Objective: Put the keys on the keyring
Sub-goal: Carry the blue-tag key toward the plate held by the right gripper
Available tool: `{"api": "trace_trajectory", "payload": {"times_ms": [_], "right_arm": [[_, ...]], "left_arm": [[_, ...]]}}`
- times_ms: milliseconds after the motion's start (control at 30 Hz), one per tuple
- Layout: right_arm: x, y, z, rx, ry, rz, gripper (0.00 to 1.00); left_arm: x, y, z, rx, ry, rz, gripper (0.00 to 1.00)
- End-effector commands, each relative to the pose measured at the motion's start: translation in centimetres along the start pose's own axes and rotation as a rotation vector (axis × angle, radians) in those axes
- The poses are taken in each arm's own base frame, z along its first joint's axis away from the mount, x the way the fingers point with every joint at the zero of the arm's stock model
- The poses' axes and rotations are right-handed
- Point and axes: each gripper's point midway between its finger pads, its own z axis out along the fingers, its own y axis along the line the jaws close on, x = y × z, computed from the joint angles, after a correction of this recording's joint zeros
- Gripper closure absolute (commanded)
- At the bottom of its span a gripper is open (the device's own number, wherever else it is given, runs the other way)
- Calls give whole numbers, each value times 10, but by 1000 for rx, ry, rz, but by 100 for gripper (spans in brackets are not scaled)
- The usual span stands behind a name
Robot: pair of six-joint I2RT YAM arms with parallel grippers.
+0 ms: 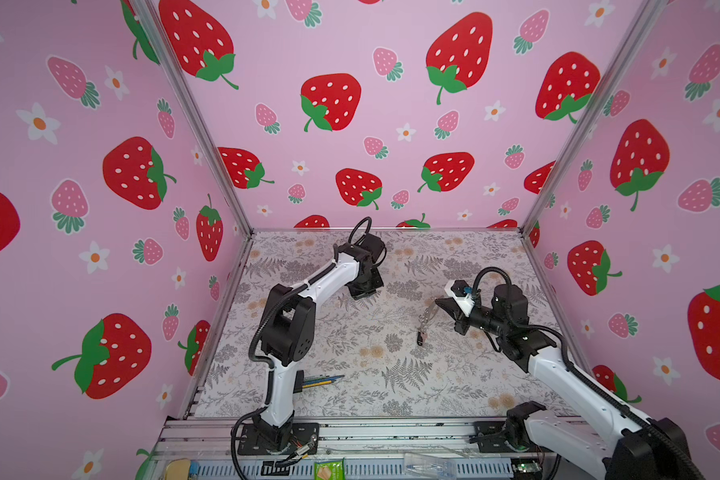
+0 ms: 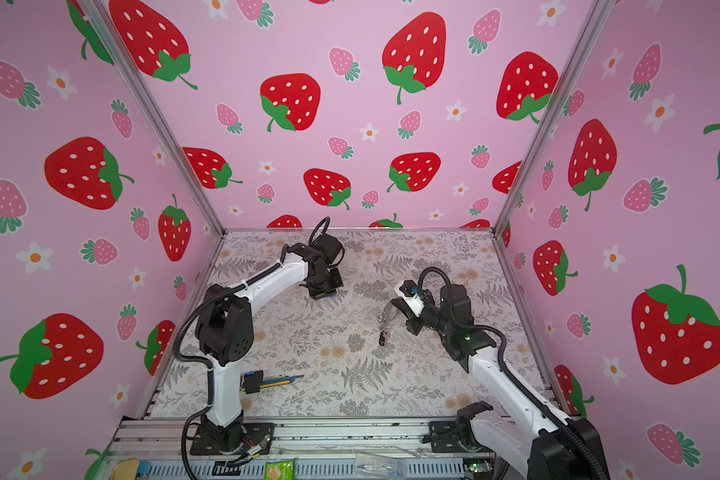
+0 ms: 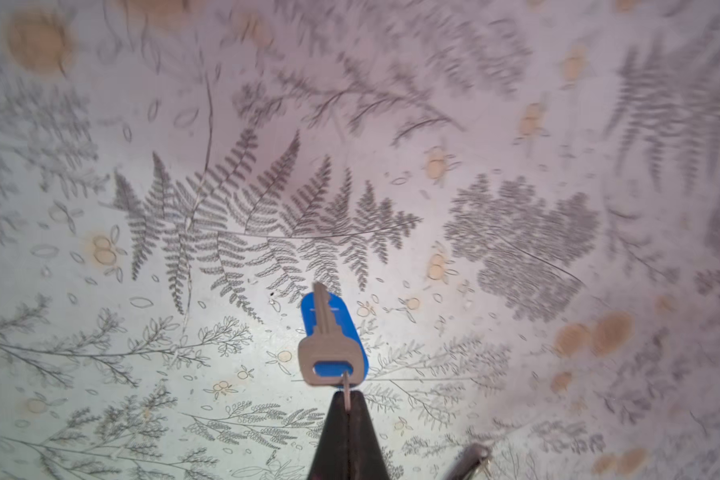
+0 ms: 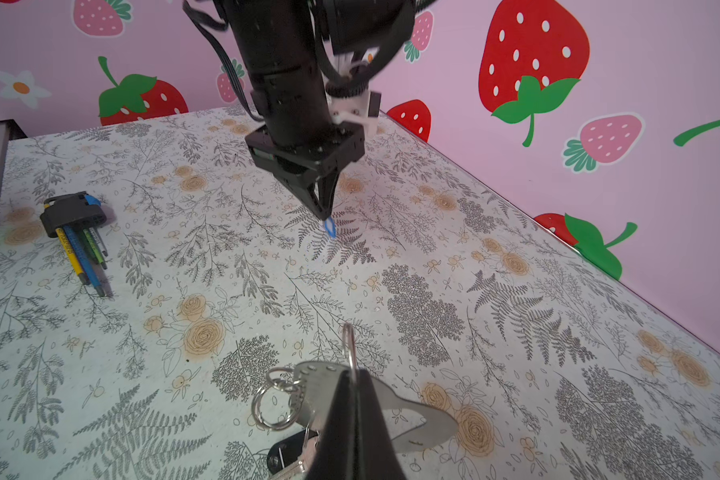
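Left fingers: we see the left gripper (image 3: 347, 405) with its two black tips pressed together, pinching the thin wire loop that runs through the head of the blue-tag key (image 3: 327, 347).
Blue-tag key: it hangs from that pinch with its blade pointing away from the tips, lying over its blue tag (image 3: 348, 328). In the right wrist view the tag's end is down at the table (image 4: 516, 332), but we cannot tell whether it touches.
Right fingers: the right gripper (image 4: 352, 382) has its tips closed tight on one edge of the keyring (image 4: 416, 419) and holds it above the table.
Keyring: the taupe holder sticks out on both sides of the tips. Its metal rings (image 4: 283, 384) dangle from one edge, and the black-tag key (image 4: 285, 453) hangs beneath them.
Spacing: in both top views we find the two grippers well apart, the left one farther back.
Hex-key bundle (image 4: 75, 220): it lies flat near the left arm's base, well apart from both grippers.
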Motion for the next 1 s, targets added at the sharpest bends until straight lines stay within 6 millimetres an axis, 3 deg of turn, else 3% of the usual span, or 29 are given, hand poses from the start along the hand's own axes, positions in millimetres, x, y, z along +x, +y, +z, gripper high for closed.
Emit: {"api": "trace_trajectory", "payload": {"times_ms": [0, 167, 367, 800, 967], "right_arm": [[-9, -5, 1, 4, 6, -29, 100], [-7, -10, 7, -1, 64, -32, 100], [-16, -13, 15, 30, 99, -77, 100], [-34, -7, 33, 45, 108, -140, 100], [-36, -10, 33, 77, 94, -186, 100]], "left_arm": [[-5, -11, -26, 77, -98, 313, 100], [6, -41, -63, 324, -252, 615, 100], [19, -52, -100, 431, -412, 915, 100], [91, -67, -151, 771, -525, 1394, 100], [105, -71, -161, 835, -550, 1483, 100]]}}
